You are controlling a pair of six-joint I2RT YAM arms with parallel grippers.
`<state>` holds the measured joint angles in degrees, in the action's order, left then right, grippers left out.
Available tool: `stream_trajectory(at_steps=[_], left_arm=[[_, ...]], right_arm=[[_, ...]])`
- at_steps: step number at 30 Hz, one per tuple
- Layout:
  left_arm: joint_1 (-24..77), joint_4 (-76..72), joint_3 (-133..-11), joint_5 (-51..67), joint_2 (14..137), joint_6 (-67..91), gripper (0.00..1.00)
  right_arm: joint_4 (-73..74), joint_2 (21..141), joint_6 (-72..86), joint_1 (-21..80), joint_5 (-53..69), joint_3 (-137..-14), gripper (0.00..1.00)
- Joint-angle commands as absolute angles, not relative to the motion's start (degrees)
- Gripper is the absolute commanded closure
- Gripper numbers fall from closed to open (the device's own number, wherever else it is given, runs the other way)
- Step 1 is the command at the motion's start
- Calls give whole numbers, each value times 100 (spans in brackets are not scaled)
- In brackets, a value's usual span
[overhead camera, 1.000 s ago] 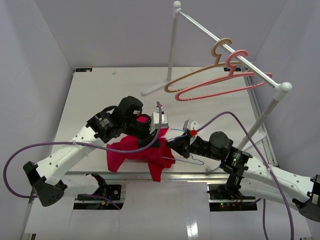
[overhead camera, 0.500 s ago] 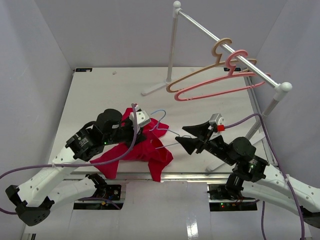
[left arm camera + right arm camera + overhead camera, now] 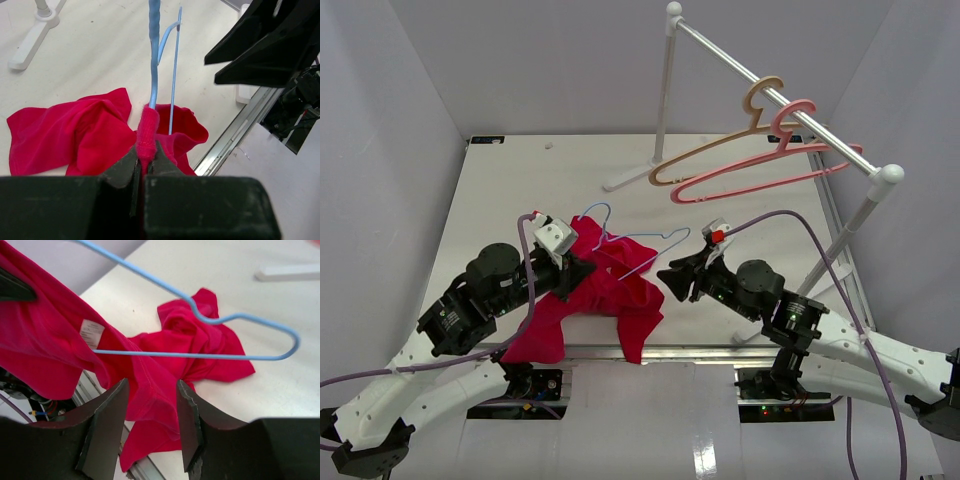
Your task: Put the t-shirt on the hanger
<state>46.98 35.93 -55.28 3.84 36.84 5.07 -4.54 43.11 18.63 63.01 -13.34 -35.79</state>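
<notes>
The small crimson-red cloth t-shirt [image 3: 610,295] was bunched over one arm of the thin light-blue wire hanger [image 3: 200,355], whose other shoulder lay bare, so the task was judged about half done. Cloth and wire were pinched together by the left gripper [image 3: 145,152], with the right gripper [image 3: 151,385] spread and empty beside that shoulder. The wire's reach inside the cloth was hidden.

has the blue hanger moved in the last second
Yes. In the top view the hanger has shifted left and up, away from the table's near edge toward the rack's foot.
</notes>
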Motion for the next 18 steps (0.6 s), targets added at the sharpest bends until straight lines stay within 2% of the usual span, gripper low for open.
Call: stream_trajectory(at_steps=[1,14,18], left_arm=[[4676,3264,-5477,398,3650,756,100],[4676,3146,-5466,334,3542,817,100],[4679,3057,-5440,379,3547,845,100]], right_arm=[[-1086,4821,2159,6540,-1395,-3637,51],[-1319,5654,2514,7517,-3052,-3524,54],[-1153,5914,2755,7818,-3594,-3588,65]])
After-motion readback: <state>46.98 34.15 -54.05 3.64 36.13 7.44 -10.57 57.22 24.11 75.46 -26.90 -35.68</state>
